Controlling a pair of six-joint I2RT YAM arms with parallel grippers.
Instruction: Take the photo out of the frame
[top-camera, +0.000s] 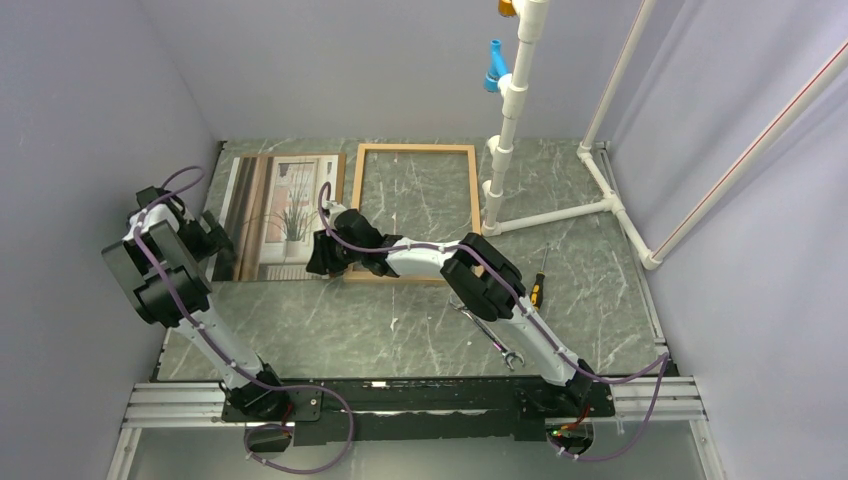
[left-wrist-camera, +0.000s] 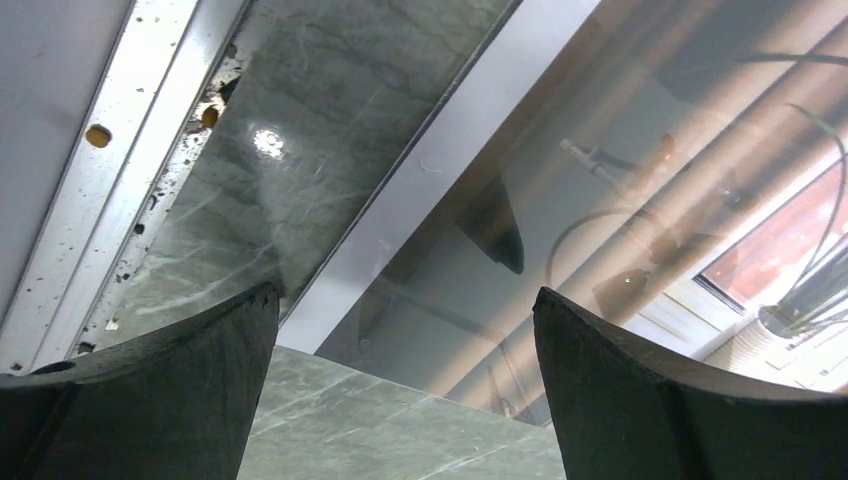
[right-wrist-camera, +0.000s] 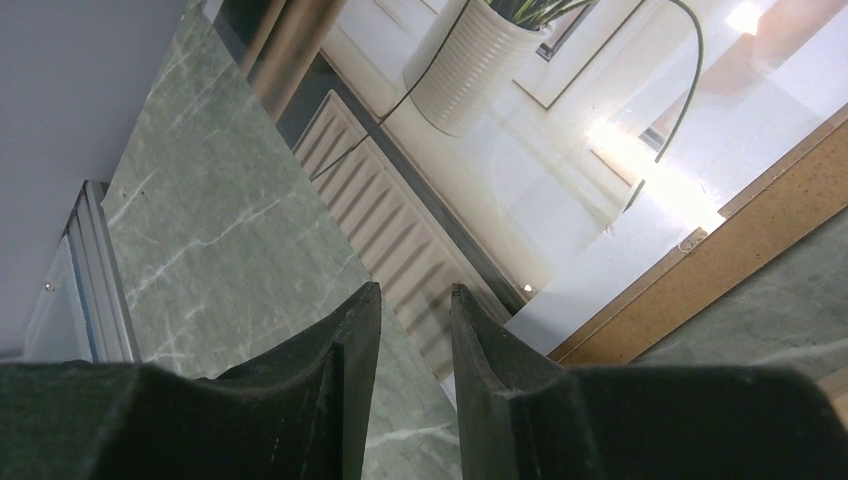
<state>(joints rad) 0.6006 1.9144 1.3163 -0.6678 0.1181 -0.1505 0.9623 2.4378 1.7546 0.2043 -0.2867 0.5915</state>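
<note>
The photo (top-camera: 280, 215) lies flat at the left of the table, outside the frame, on a brown backing board (top-camera: 342, 200) that shows along its top and right edges. The frame (top-camera: 415, 148) of light wood strips lies just to its right, with bare table showing through it. My left gripper (top-camera: 218, 240) is wide open over the photo's near-left corner (left-wrist-camera: 600, 200), its jaws (left-wrist-camera: 405, 295) holding nothing. My right gripper (top-camera: 318, 262) hovers at the photo's near-right corner (right-wrist-camera: 560, 170). Its jaws (right-wrist-camera: 415, 288) stand a narrow gap apart, and the board (right-wrist-camera: 720, 250) lies beside them.
A white pipe stand (top-camera: 505, 150) with a blue fitting rises behind the frame's right side. A screwdriver (top-camera: 538, 283) lies right of my right arm, and a wrench left of it. Grey walls close in the table, and a metal rail (left-wrist-camera: 100, 200) runs along its left edge.
</note>
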